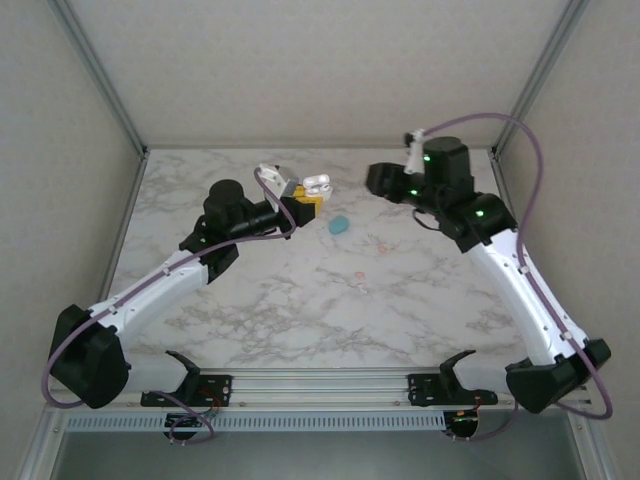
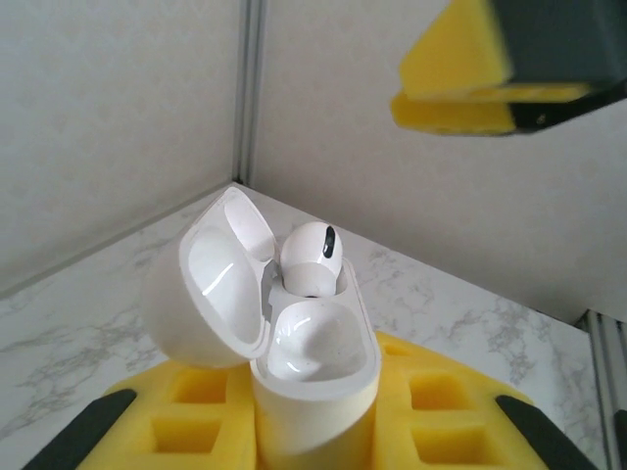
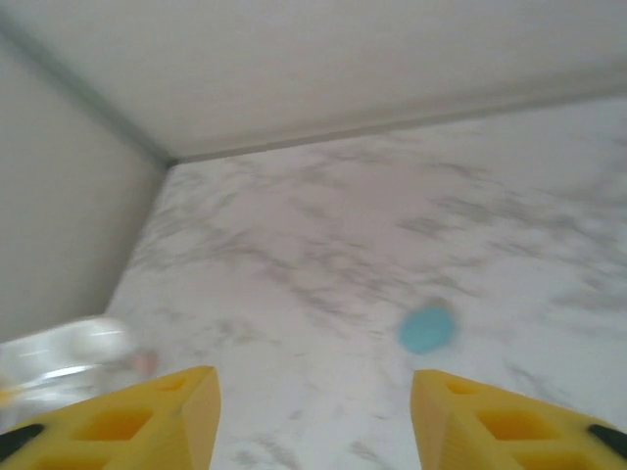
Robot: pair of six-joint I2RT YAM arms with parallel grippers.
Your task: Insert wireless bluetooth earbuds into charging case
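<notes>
**White case pinched in my left, right hand spread**

My left gripper pinches the white charging case, its lid open toward 12 o'clock. The left wrist view shows one white earbud seated in the far well, a detail too small from above. My right gripper stands spread over the marble table. A teal pebble-shaped case lies at 5 o'clock of the white one. Pale walls stand all round.

The charging case is cropped below, the teal case blurred.

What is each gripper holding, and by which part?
The left gripper holds the open white charging case by its lower body, between the yellow fingers; one earbud sits in it. The right gripper is open and holds nothing.
</notes>
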